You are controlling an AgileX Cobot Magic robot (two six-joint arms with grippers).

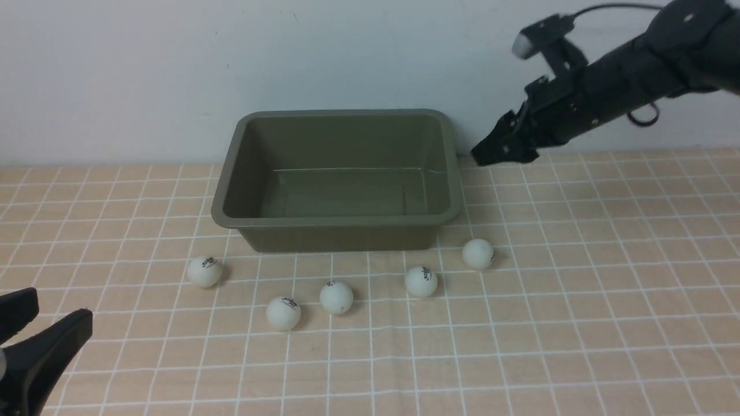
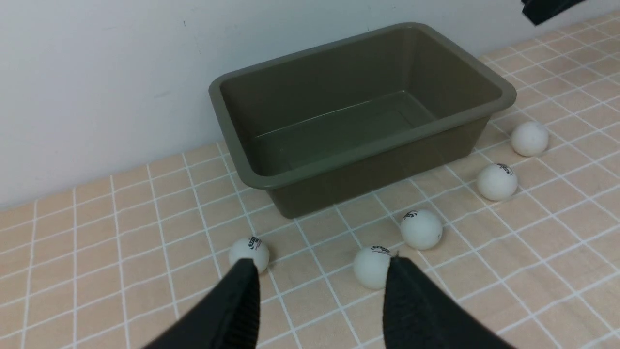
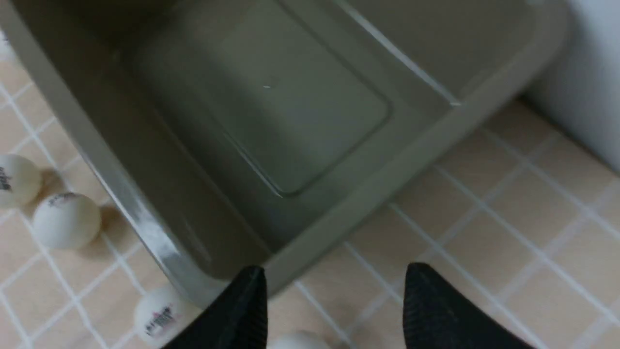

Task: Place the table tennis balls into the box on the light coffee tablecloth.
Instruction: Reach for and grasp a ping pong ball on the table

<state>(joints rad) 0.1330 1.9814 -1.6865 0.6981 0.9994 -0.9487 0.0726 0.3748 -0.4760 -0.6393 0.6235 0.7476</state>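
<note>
1. Near left corner: left tool [image 1: 62, 303], raised above the light coffee tablecloth [image 1: 578, 323]. Stands half open, fingers apart, nothing between them.
2. Just beyond, on the tablecloth: five table tennis balls [image 2: 421, 229] in a loose arc, each apart from the others and all outside the box.
3. Closest of the arc: nearest ball [image 1: 283, 313], left of centre. Just right of it and slightly farther: second ball [image 1: 336, 297].
4. Farther again: leftmost ball [image 1: 204, 271] off the box's near left corner, and fourth ball [image 1: 421, 281] right of centre, dark print facing up.
5. Farthest of the five: rightmost ball [image 1: 477, 254], just beside the box's near right corner, not touching it.
6. Behind the arc: box [image 1: 335, 221], olive green, upright on the tablecloth, centre of the scene. Shows a bare floor inside.
7. Far right: right tool [image 1: 483, 155], raised above the tablecloth just right of the box, angled down and to the left. Stands partly open in the right wrist view, tips apart, gripping nothing.
8. Farthest: plain white wall [image 1: 144, 69], close behind the box.
</note>
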